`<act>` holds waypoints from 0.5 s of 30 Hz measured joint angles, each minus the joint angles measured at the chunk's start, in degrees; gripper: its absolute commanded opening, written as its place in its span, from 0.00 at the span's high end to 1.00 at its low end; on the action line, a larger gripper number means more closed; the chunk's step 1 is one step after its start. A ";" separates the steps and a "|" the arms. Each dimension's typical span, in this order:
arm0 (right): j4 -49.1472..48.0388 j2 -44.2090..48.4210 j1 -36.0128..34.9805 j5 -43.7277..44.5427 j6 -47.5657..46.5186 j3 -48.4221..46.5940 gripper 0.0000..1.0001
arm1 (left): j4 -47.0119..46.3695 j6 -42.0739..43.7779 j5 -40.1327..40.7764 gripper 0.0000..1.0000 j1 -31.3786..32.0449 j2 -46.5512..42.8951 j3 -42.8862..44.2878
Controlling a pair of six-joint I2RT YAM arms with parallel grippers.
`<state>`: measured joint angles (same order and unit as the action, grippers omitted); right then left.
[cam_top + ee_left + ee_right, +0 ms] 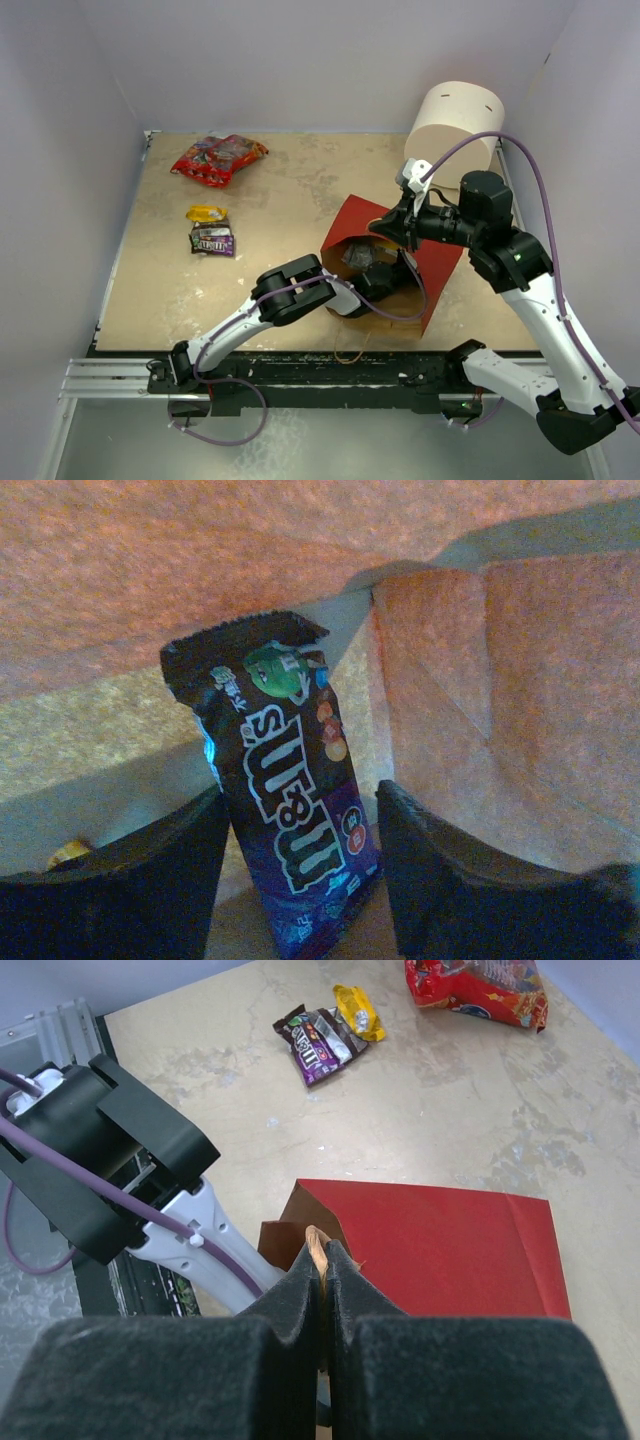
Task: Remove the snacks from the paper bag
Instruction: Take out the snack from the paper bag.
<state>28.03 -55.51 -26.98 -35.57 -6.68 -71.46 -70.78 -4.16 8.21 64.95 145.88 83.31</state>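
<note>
The red-brown paper bag [442, 262] lies on its side with its mouth toward the arms; it also shows in the right wrist view [440, 1250]. My right gripper [392, 228] is shut on the bag's upper string handle and holds the mouth up. My left gripper [383, 282] is inside the bag, open, with a dark purple candy packet [290, 800] standing between its fingers [150, 880]. A grey crinkled packet [356, 254] shows in the mouth. On the table lie a red cartoon bag [218, 158], a yellow wrapper [207, 213] and another purple packet [212, 240].
A white cylinder [455, 120] stands at the back right, behind the right arm. A string handle [350, 352] hangs over the table's near edge. Walls close the table at left, back and right. The loose snacks also show in the right wrist view [322, 1042].
</note>
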 measured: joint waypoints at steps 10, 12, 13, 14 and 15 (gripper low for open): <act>1.05 -0.13 0.00 0.09 -0.15 -0.59 1.00 | 3.28 0.35 2.08 0.79 -0.04 1.29 2.73; 1.31 -0.15 0.00 0.11 -0.24 -0.59 1.00 | 3.32 0.31 2.03 0.85 -0.04 1.29 2.73; 1.33 -0.17 0.00 0.13 -0.31 -0.59 1.00 | 3.37 0.31 1.90 0.88 -0.04 1.29 2.73; 1.33 -0.22 0.00 0.11 -0.35 -0.63 1.00 | 3.48 0.28 1.73 0.88 -0.04 1.29 2.73; 1.31 -0.26 0.00 0.13 -0.37 -0.66 1.00 | 3.65 0.28 1.46 0.89 -0.04 1.29 2.73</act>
<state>29.34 -55.77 -26.98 -35.44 -7.05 -72.12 -67.13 -3.88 9.67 64.90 147.17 86.04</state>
